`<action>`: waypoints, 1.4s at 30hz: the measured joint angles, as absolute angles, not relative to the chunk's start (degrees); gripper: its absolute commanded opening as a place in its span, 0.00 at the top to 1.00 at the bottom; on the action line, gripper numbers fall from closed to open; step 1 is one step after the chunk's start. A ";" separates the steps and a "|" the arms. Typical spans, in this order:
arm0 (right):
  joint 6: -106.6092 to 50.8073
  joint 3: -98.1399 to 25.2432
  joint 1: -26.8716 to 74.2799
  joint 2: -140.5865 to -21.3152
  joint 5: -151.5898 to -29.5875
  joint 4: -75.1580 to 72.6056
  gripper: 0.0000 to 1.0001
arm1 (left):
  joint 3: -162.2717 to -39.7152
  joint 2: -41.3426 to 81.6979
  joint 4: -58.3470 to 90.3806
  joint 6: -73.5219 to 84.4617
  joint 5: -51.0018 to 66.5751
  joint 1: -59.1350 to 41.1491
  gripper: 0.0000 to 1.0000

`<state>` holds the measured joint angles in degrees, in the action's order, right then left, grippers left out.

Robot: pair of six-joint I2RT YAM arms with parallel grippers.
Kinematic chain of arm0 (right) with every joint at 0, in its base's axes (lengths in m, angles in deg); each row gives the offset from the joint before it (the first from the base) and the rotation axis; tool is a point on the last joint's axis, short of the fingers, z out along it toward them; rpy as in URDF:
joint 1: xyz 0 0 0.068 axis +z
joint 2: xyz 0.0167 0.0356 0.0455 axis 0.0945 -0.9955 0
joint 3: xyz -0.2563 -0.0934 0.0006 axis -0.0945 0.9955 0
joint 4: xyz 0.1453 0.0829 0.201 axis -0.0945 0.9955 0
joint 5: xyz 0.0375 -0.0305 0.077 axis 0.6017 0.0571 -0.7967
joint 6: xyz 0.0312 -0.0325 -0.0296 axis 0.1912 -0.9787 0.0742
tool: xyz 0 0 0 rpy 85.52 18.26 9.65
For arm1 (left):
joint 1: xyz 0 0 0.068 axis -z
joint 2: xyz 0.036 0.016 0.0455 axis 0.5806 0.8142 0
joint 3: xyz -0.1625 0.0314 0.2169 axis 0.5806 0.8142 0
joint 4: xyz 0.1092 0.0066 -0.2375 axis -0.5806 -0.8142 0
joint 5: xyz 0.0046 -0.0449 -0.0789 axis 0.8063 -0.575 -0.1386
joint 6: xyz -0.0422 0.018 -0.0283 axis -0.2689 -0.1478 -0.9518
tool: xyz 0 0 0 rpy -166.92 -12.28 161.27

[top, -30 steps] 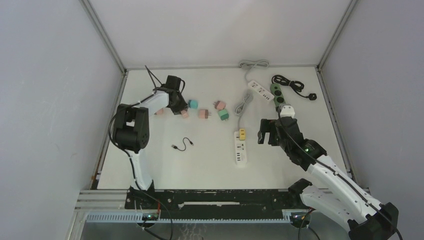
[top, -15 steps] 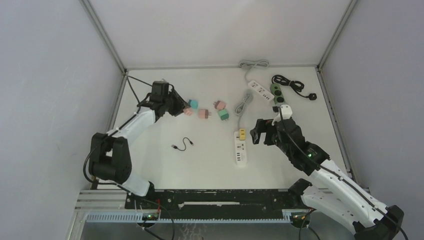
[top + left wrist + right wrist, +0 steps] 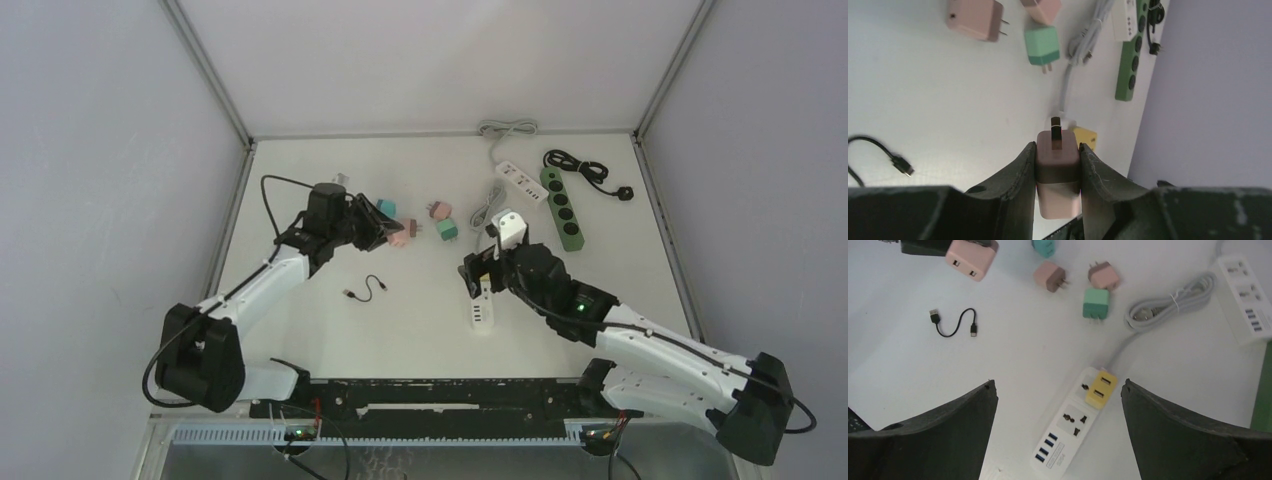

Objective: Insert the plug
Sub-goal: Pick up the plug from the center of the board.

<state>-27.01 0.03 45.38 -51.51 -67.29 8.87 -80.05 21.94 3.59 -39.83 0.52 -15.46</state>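
Observation:
My left gripper [image 3: 1058, 150] is shut on a pink plug [image 3: 1058, 172] with its prongs pointing forward, held above the table. In the top view it [image 3: 385, 230] is left of the white power strip [image 3: 482, 312]. The right wrist view shows the held pink plug [image 3: 971, 257] at the upper left. My right gripper [image 3: 1058, 384] is open and empty, hovering over the white power strip [image 3: 1068, 432]. That strip has a yellow plug [image 3: 1100, 388] in its far socket and one free socket beside it. In the top view the right gripper [image 3: 478, 275] hides the yellow plug.
Loose plugs lie on the table: pink [image 3: 410, 227], teal [image 3: 386, 207], brown-pink [image 3: 438, 210] and green [image 3: 447, 231]. A short black USB cable [image 3: 366, 290] lies at mid-left. A second white strip [image 3: 520, 180], a green strip [image 3: 562, 205] and grey cord [image 3: 488, 208] lie at the back right.
My left gripper has lifted the pink plug and carried it right, toward the white strip. My right gripper has swung left and now hangs over the strip.

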 measured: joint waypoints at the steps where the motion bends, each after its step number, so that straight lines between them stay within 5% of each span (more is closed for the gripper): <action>1: -28.93 0.38 45.93 -52.43 -67.72 6.73 0.01 | -79.43 21.06 3.96 -40.58 0.43 -14.70 0.81; 18: -62.14 6.19 55.11 -59.27 -75.75 -21.47 0.15 | -77.03 12.47 8.48 -51.79 1.15 -5.19 0.83; 42: -89.54 6.19 59.24 -68.45 -73.04 -35.32 0.42 | -75.63 3.84 2.78 -61.67 9.52 0.08 0.84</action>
